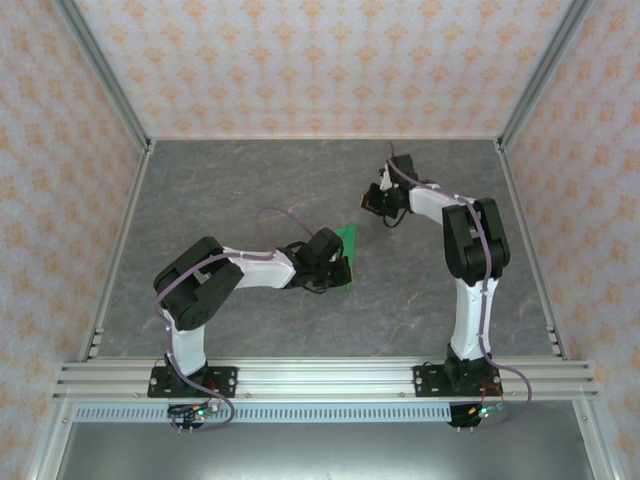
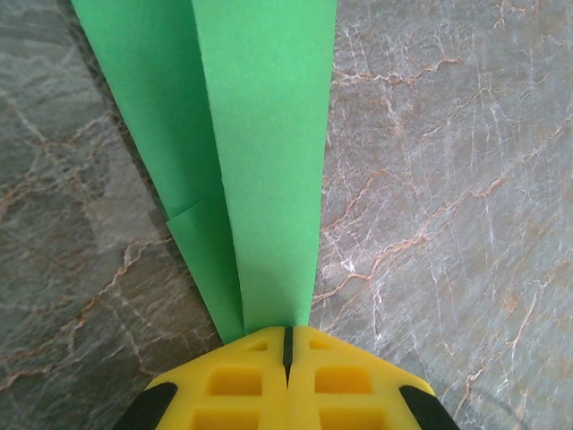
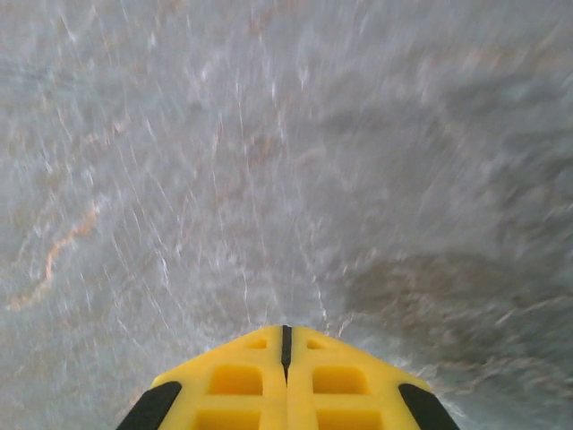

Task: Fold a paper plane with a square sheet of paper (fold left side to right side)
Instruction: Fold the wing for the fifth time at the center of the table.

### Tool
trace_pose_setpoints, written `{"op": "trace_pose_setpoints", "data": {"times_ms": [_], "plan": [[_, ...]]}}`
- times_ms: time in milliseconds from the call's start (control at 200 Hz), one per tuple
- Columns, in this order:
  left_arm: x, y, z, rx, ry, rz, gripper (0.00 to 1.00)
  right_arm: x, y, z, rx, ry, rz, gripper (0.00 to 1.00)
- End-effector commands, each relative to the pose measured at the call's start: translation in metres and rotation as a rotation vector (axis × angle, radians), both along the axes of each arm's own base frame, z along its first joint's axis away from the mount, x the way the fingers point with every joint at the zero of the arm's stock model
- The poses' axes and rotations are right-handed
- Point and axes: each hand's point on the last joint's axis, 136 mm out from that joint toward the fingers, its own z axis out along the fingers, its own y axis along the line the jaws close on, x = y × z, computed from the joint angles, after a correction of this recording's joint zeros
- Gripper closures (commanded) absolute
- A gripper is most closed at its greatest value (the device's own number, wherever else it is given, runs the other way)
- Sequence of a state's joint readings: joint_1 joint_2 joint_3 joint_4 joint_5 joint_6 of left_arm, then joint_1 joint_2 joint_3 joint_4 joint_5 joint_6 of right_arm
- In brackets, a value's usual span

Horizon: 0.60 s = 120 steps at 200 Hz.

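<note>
L gripper (image 2: 288, 333): jaws fully shut, tips at near end of folded green paper (image 2: 260, 134), mid-table. Paper's long straight edges run away; bare table (image 1: 230, 180) both sides. R gripper (image 3: 286, 331) farther back: shut, empty.

A grey marbled tabletop (image 1: 250, 190) fills the middle, its surface veined in pale white and rusty brown; behind the tabletop stands a back wall (image 1: 330, 60) papered in cream with small orange floral motifs; a left wall (image 1: 50, 200) and a right wall (image 1: 600, 200) with the same pattern flank the tabletop; slanting aluminium posts (image 1: 100, 65) rise from the tabletop's two far corners; aluminium rails (image 1: 330, 378) run along the tabletop's near edge; a white slotted strip (image 1: 330, 411) lies just in front of those rails, on the side away from the tabletop.
</note>
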State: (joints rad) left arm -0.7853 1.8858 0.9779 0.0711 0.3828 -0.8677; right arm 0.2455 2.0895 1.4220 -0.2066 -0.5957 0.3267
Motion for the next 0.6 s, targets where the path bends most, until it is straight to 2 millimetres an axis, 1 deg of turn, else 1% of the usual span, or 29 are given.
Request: {"op": "trace_pose_setpoints", "data": {"times_ms": [0, 65, 80, 115, 165, 220, 315, 395, 465, 596], "plan": [[-0.043, 0.041, -0.051, 0.203, 0.182, 0.009, 1.0, -0.002, -0.002, 0.027, -0.031, -0.045, 0.014, 0.99], [-0.042, 0.04, -0.048, 0.198, 0.175, 0.01, 1.0, -0.014, -0.001, 0.041, 0.004, -0.058, 0.019, 0.99], [-0.042, 0.04, -0.048, 0.199, 0.175, 0.011, 1.0, -0.019, 0.0, 0.041, 0.014, -0.053, 0.022, 0.99], [-0.041, 0.04, -0.047, 0.195, 0.174, 0.011, 1.0, -0.028, 0.003, 0.048, 0.044, -0.06, 0.031, 0.99], [-0.04, 0.039, -0.047, 0.194, 0.172, 0.011, 1.0, -0.045, 0.01, 0.053, 0.089, -0.055, 0.046, 0.99], [-0.04, 0.039, -0.047, 0.194, 0.172, 0.01, 1.0, -0.064, 0.023, 0.055, 0.146, -0.038, 0.081, 0.99], [-0.04, 0.039, -0.047, 0.198, 0.172, 0.012, 1.0, -0.097, 0.043, 0.046, 0.21, 0.014, 0.128, 0.99], [-0.04, 0.039, -0.047, 0.198, 0.17, 0.012, 1.0, -0.115, 0.056, 0.038, 0.247, 0.047, 0.139, 0.99], [-0.04, 0.039, -0.046, 0.197, 0.17, 0.011, 1.0, -0.123, 0.061, 0.026, 0.246, 0.075, 0.137, 0.99], [-0.039, 0.038, -0.045, 0.192, 0.168, 0.008, 1.0, -0.123, 0.063, 0.007, 0.23, 0.112, 0.128, 0.99]]}}
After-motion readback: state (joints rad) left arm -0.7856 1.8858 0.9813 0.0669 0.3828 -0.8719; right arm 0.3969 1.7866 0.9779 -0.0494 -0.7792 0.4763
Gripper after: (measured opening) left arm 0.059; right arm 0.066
